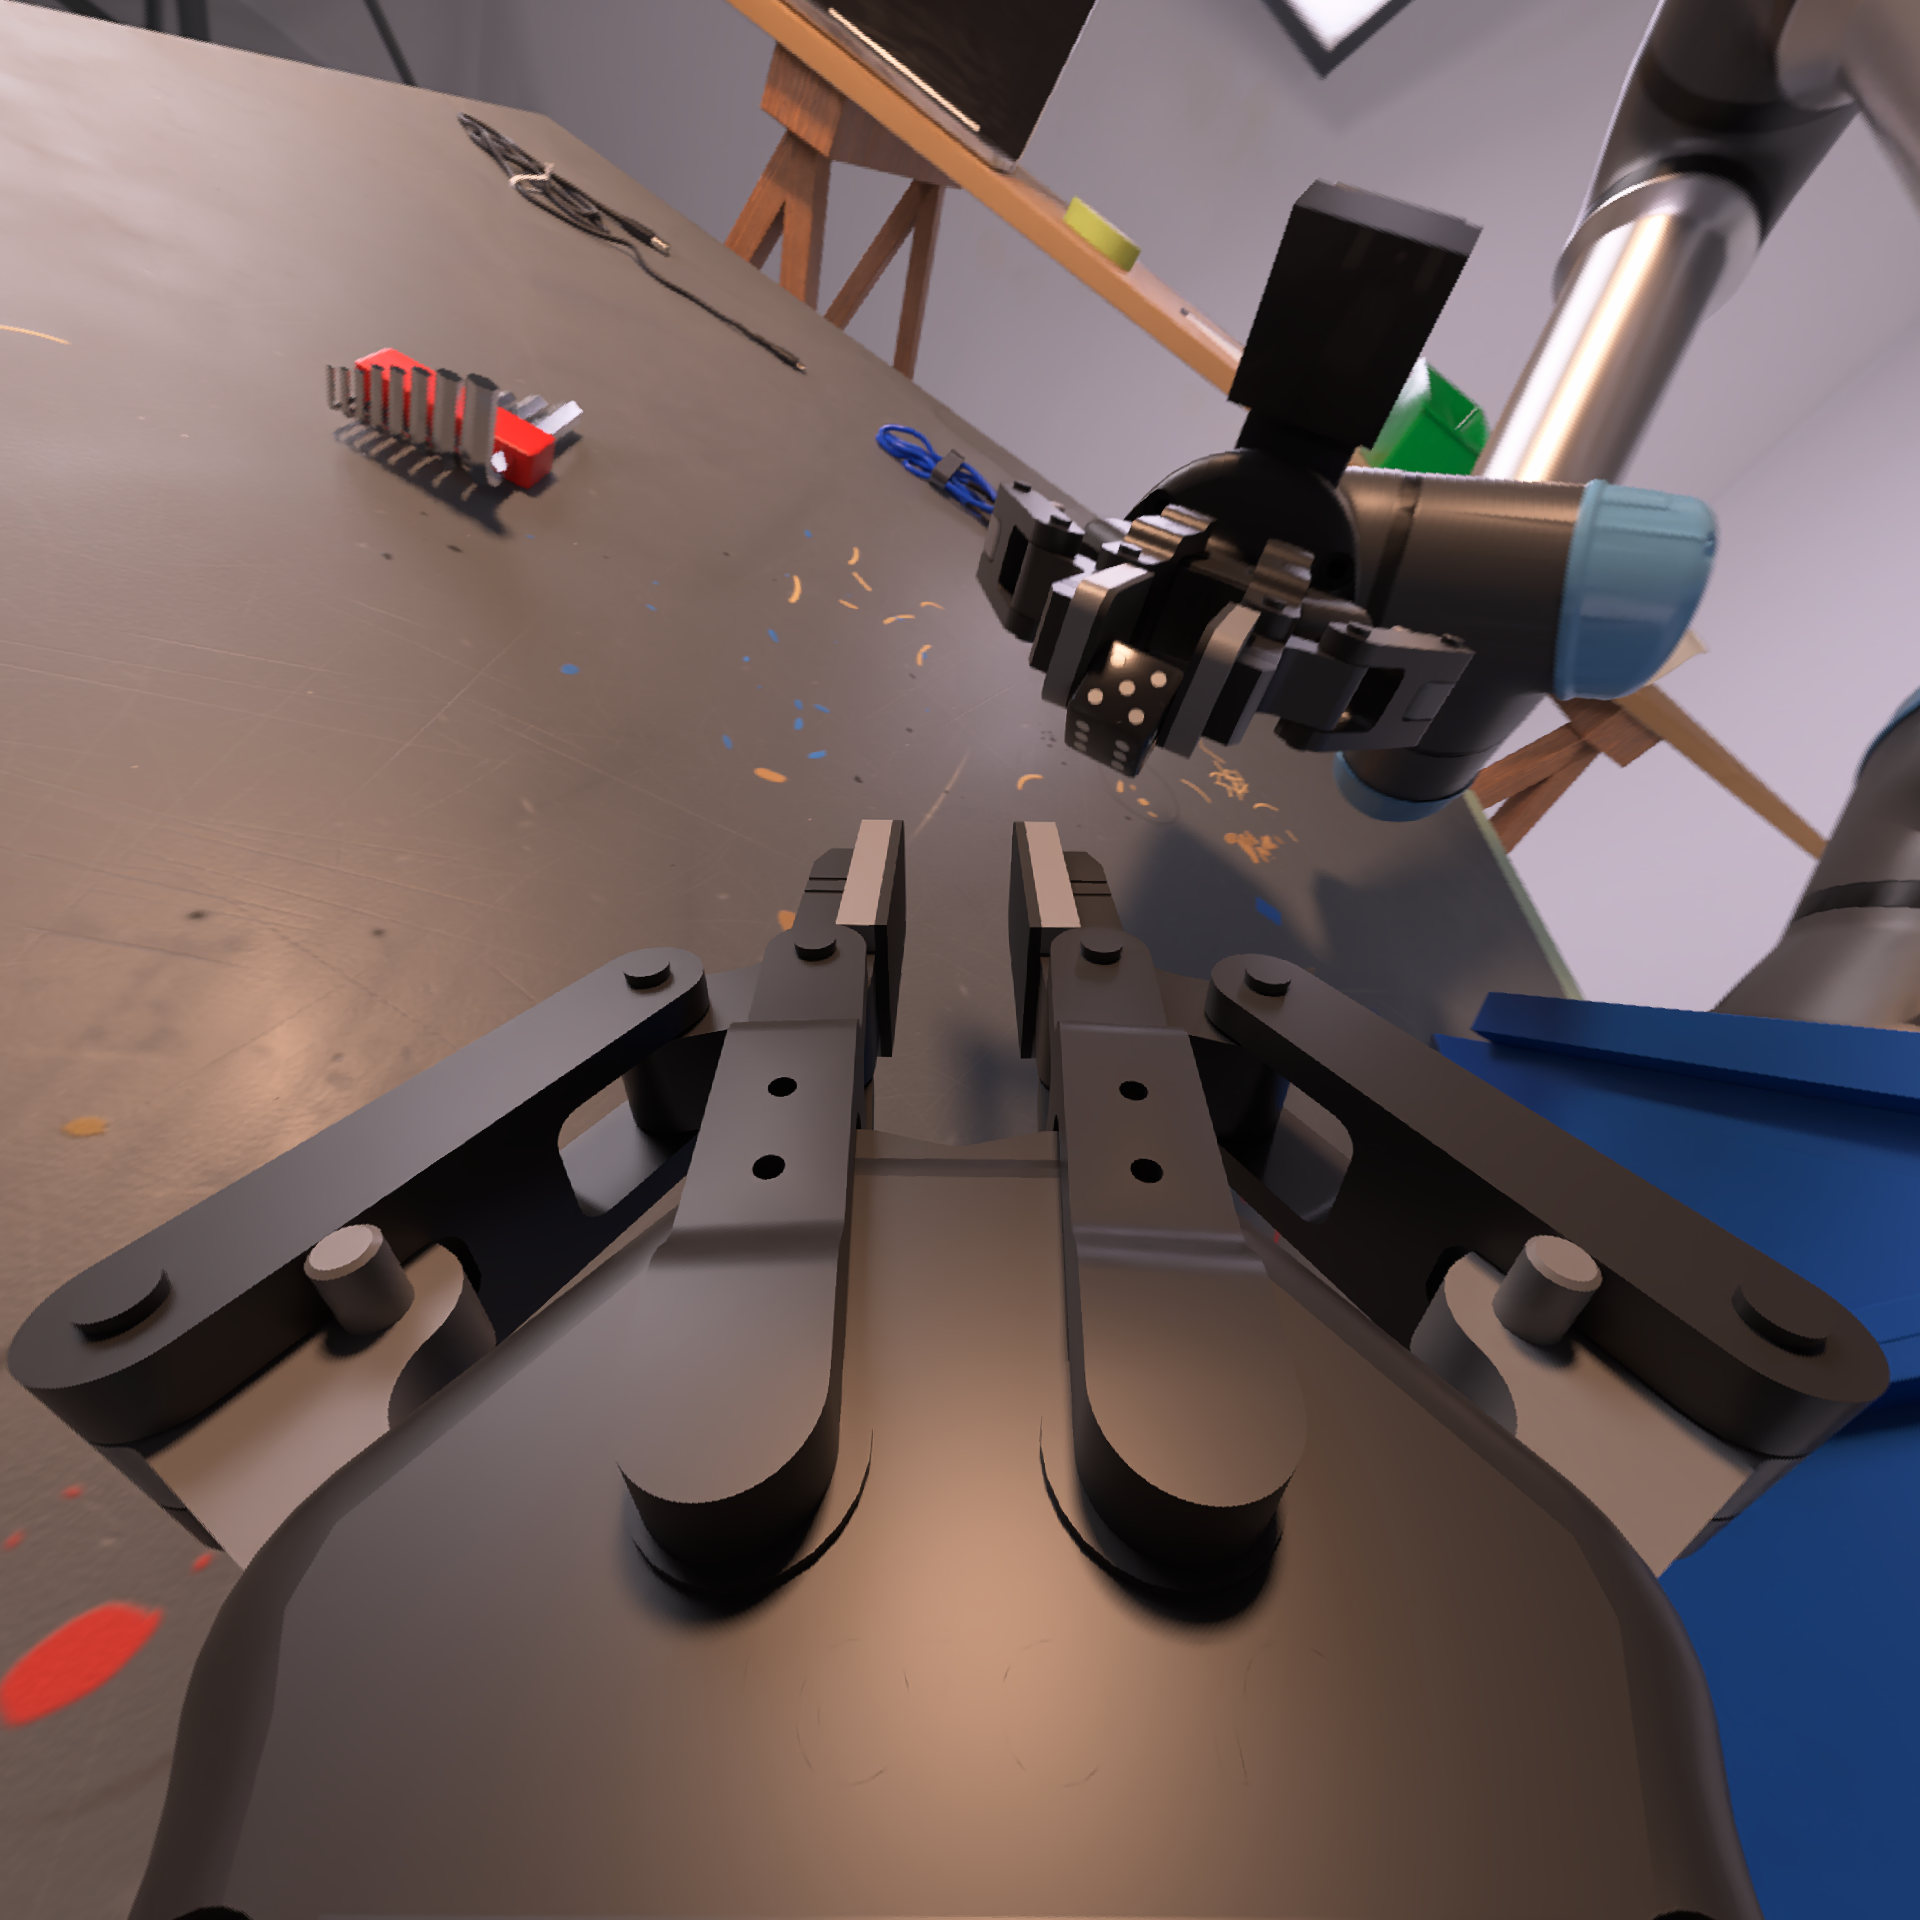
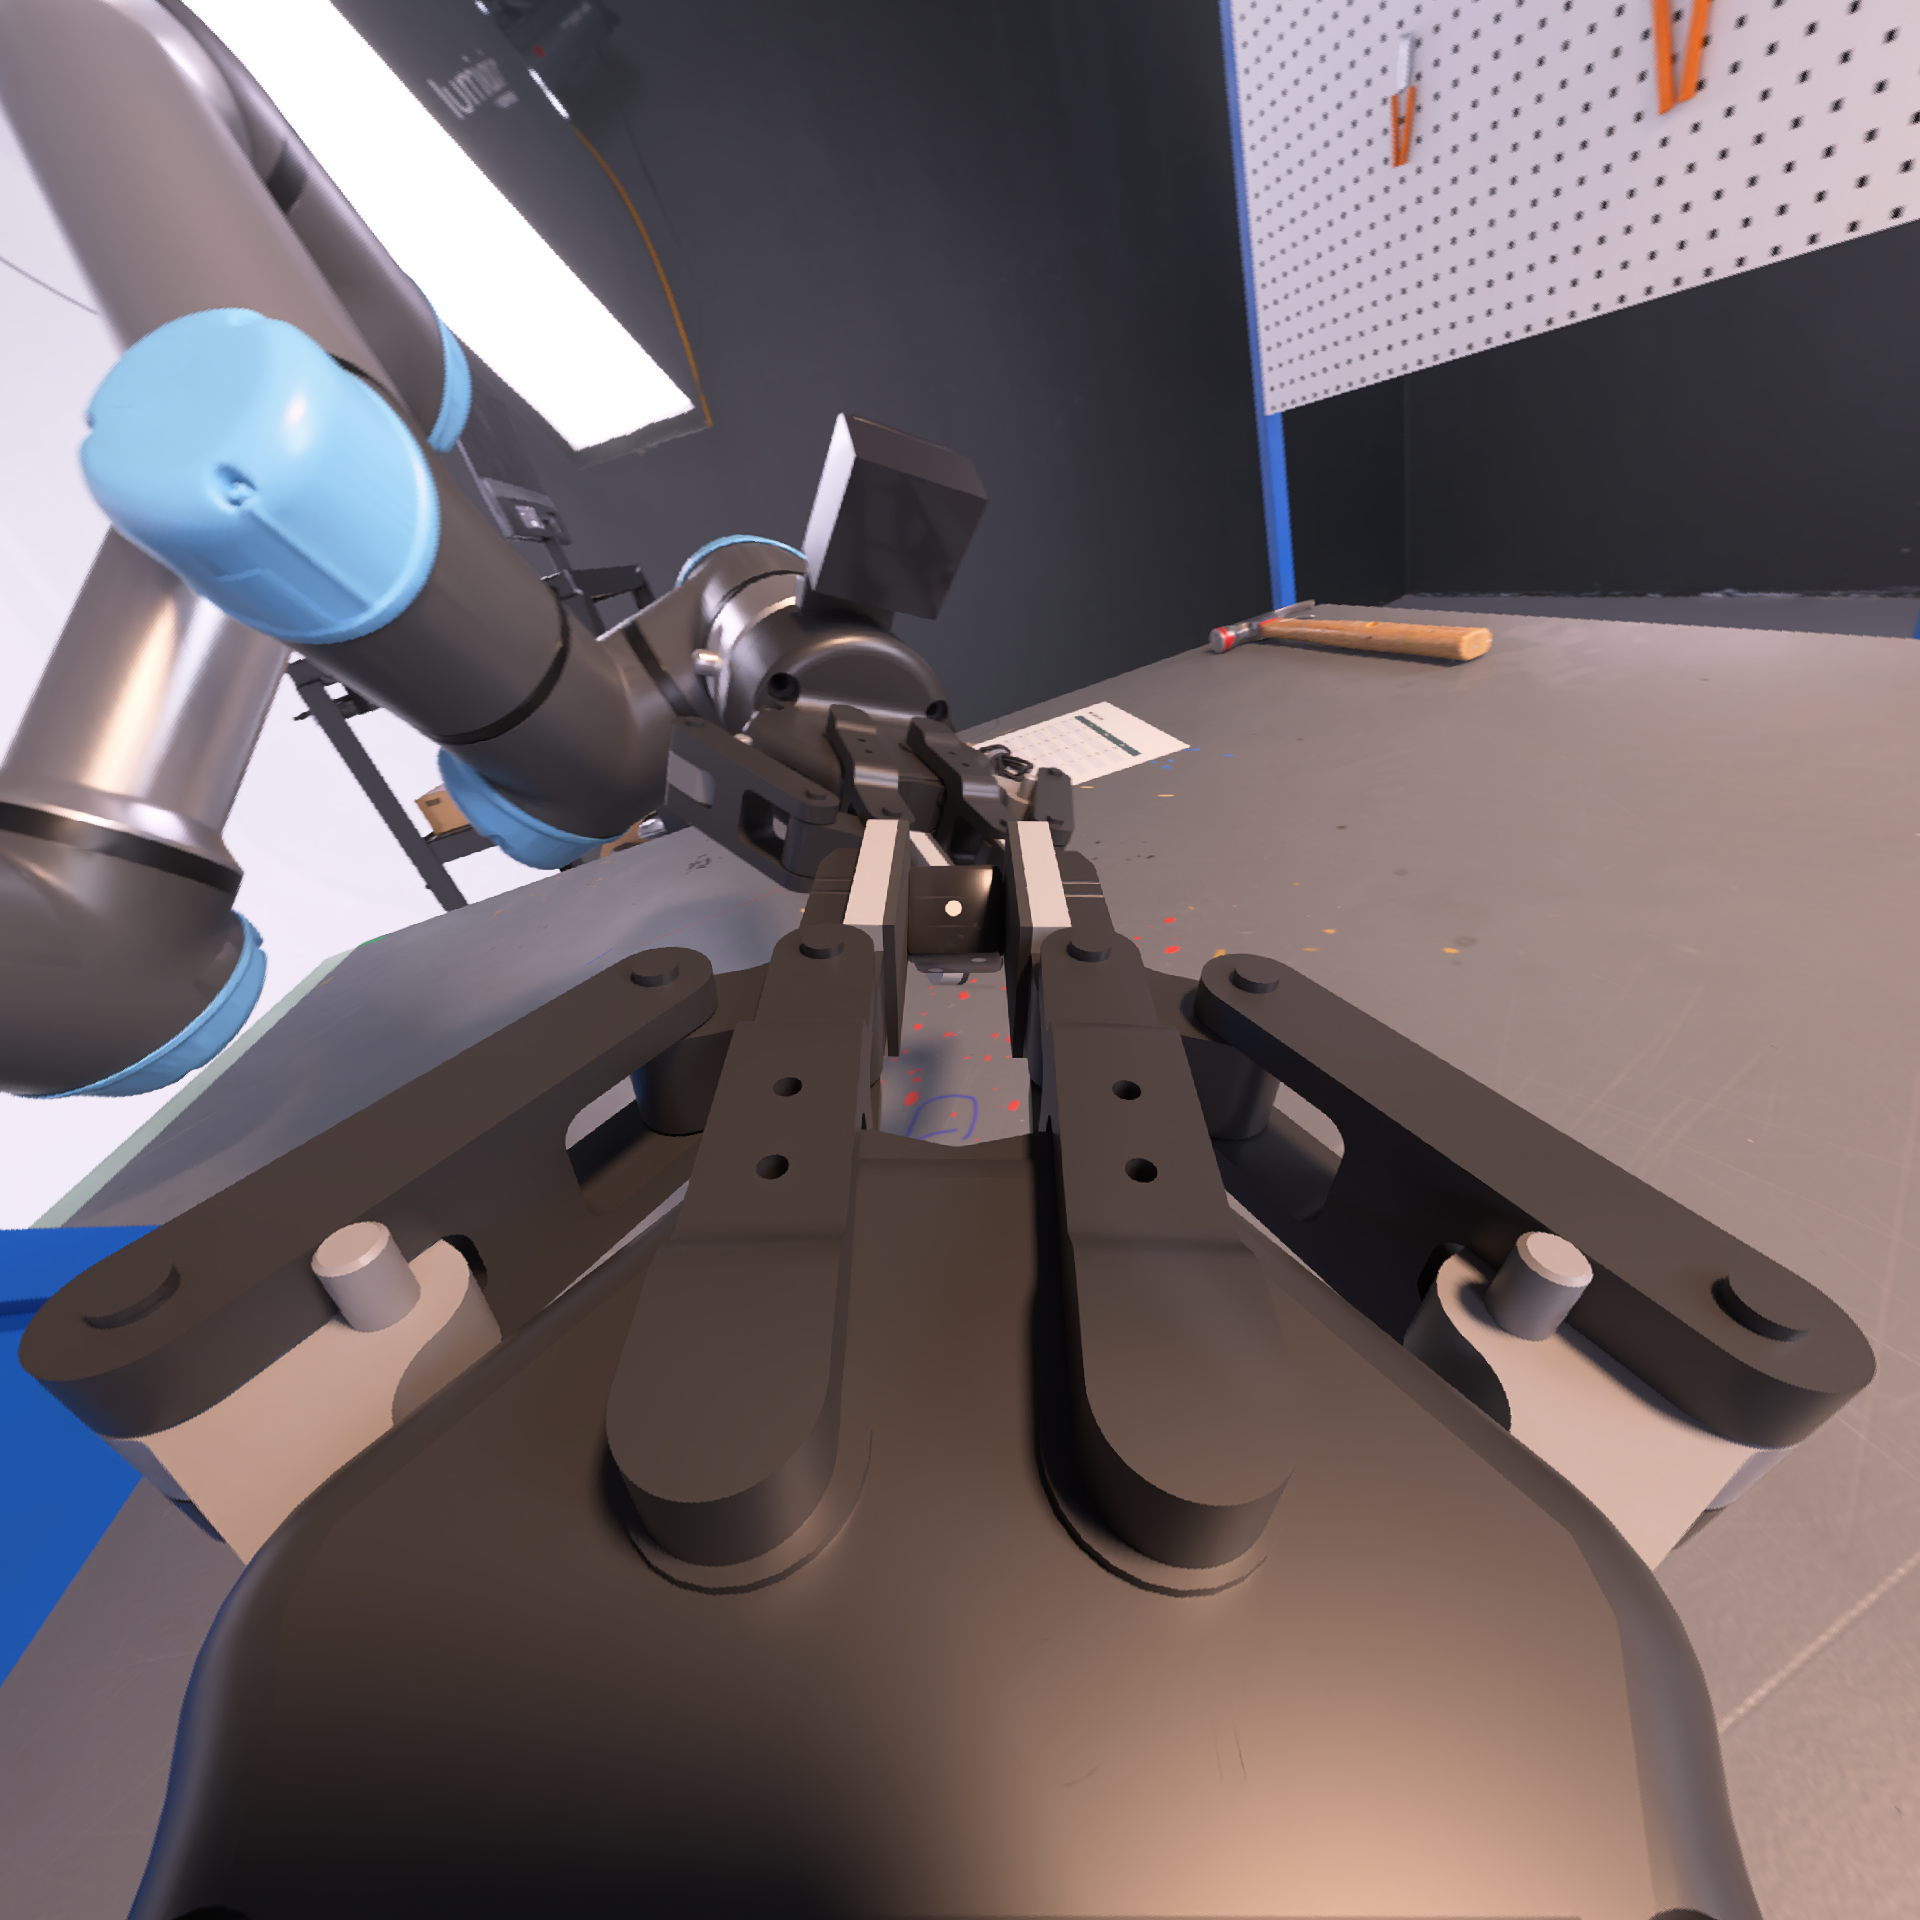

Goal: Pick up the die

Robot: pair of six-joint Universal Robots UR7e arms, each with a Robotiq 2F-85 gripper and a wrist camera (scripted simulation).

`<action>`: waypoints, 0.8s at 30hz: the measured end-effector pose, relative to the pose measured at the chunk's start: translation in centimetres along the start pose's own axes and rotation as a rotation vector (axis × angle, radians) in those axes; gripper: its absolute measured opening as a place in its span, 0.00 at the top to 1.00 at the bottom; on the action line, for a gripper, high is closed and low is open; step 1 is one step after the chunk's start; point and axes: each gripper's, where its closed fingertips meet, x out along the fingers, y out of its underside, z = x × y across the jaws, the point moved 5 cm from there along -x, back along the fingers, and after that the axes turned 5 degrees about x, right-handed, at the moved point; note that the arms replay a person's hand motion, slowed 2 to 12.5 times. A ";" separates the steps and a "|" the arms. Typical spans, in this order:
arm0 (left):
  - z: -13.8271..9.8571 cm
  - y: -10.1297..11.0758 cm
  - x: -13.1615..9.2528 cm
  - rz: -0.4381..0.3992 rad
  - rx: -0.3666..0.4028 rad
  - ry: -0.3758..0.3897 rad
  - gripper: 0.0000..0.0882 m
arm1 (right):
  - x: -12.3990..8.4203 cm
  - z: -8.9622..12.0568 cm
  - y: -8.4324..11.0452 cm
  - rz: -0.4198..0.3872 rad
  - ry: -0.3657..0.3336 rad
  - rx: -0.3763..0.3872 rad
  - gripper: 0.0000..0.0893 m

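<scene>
Right gripper [image 2: 954, 902] at frame centre is clamping the die [image 2: 951, 914] off the worktop [image 2: 1558, 935]; left gripper [image 1: 956, 883] is sitting parted, empty. Small, rigid, probably slick, so flat opposite faces are looking best.

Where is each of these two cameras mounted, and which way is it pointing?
Left wrist view: on the left gripper, looking along its empty, parted fingers across the table toward the right gripper, which holds the black die off the table.
Right wrist view: on the right gripper, looking along its fingers at the die and the left gripper beyond.
Shared: die, table, both grippers facing each other.
</scene>
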 end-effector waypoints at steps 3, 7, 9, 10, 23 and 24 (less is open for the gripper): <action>-0.4 -0.2 -0.1 -0.017 -0.017 0.039 0.77 | 0.3 0.6 0.1 0.002 -0.041 0.003 0.82; -0.9 -0.5 -0.3 -0.039 -0.023 0.085 0.76 | 0.5 1.2 0.1 -0.005 -0.100 0.035 0.82; -1.1 -0.7 -0.4 -0.050 -0.016 0.104 0.76 | 0.6 1.5 0.1 -0.009 -0.131 0.064 0.82; -1.2 -0.8 -0.5 -0.055 -0.009 0.110 0.76 | 0.7 1.6 0.1 -0.009 -0.147 0.083 0.82; -2.8 -1.4 -1.6 -0.082 0.203 0.090 0.85 | 1.1 1.6 1.1 0.020 -0.283 0.371 0.82; -3.0 -1.5 -1.7 -0.083 0.222 0.088 0.86 | 1.1 1.6 1.1 0.019 -0.289 0.389 0.82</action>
